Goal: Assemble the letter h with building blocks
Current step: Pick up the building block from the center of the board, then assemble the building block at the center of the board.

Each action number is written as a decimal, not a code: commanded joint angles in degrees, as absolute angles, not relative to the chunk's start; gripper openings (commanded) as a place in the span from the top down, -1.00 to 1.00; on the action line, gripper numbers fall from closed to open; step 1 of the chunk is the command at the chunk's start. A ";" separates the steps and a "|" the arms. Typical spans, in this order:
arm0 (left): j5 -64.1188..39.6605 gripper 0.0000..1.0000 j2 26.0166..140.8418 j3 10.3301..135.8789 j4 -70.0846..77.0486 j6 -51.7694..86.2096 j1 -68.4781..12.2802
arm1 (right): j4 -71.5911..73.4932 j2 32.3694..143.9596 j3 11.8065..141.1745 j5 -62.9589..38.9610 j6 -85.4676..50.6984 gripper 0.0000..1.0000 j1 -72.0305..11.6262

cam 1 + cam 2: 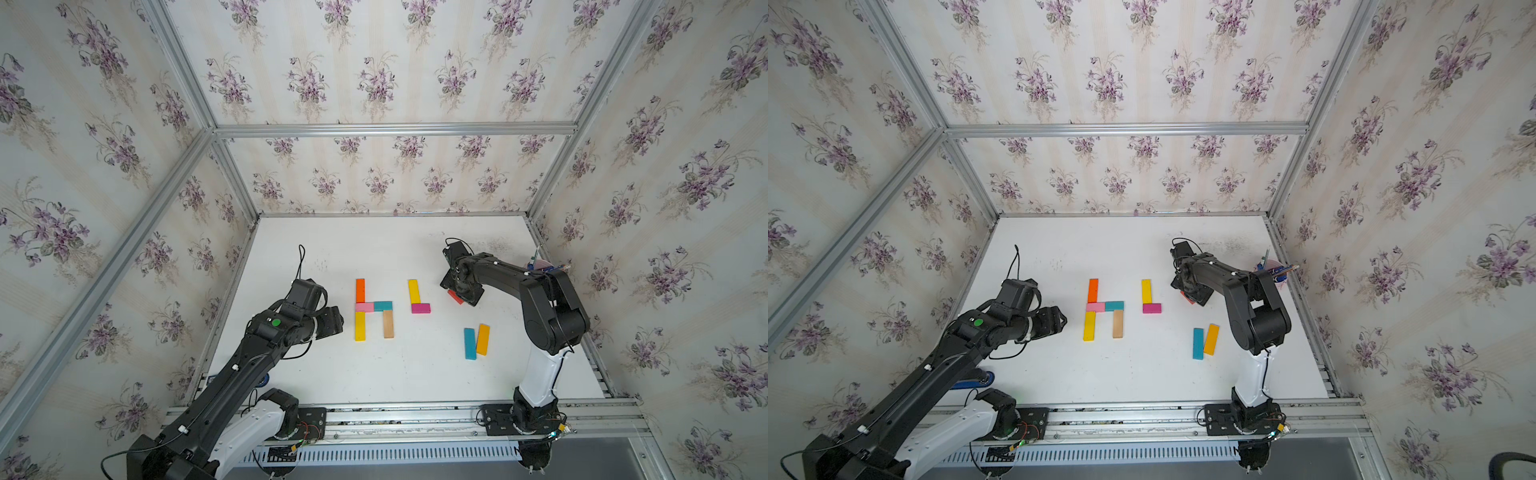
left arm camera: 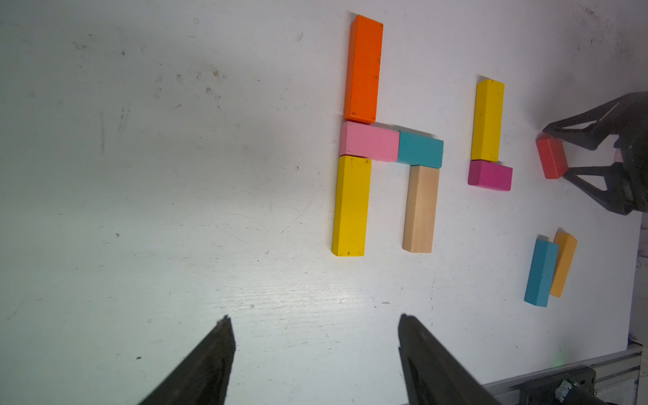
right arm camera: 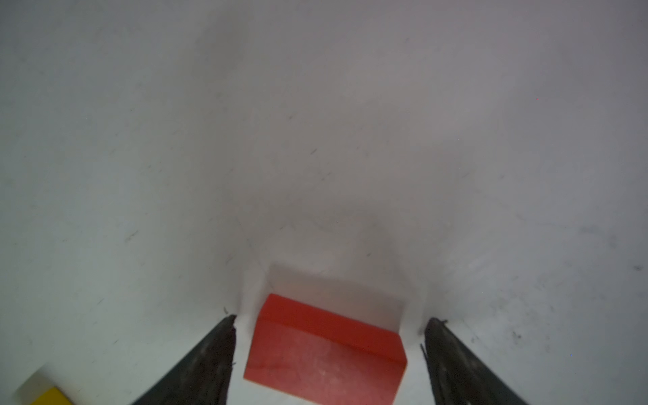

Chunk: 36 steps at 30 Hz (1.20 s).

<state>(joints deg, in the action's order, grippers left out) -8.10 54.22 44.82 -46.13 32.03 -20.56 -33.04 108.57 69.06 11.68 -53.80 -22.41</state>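
I see the scuffed white table [image 1: 374,374]. At frame centre an orange bar [image 1: 360,290], pink block [image 1: 364,307], teal block [image 1: 382,306], yellow bar [image 1: 360,326] and tan bar [image 1: 388,324] touch in an h. Right of these a second yellow bar [image 1: 413,291] meets a magenta block [image 1: 421,308]. Further right lies a red block [image 1: 455,296]. At lower right a blue bar [image 1: 469,343] and amber bar [image 1: 483,339] lie side by side. A cup of pens [image 1: 540,266] sits at the right edge.

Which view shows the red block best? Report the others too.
The right wrist view: the red block sits large and unobstructed between the open jaws of the right gripper. The left wrist view shows it whole but small; in both top views the gripper hides most of it.
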 commanded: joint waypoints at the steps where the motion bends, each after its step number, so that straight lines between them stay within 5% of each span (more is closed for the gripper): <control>1: -8.53 -0.52 54.50 44.66 -45.05 31.12 -20.43 | -32.94 108.38 67.88 11.39 -53.89 -0.66 -22.50; 15: -8.52 -0.51 54.04 44.67 -45.66 31.18 -20.04 | -27.06 103.57 62.84 12.26 -44.08 -0.09 -27.98; 30: -9.21 -0.51 55.89 45.18 -44.97 32.20 -20.04 | -25.02 101.16 59.59 10.83 -34.91 -0.07 -30.39; 36: -9.32 -0.51 56.51 45.52 -44.96 32.18 -20.02 | -25.55 101.34 60.62 10.68 -33.99 -0.35 -30.41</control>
<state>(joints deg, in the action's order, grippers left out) -9.02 56.36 44.82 -46.09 32.25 -20.05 -25.43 101.65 59.96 10.68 -35.24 -30.37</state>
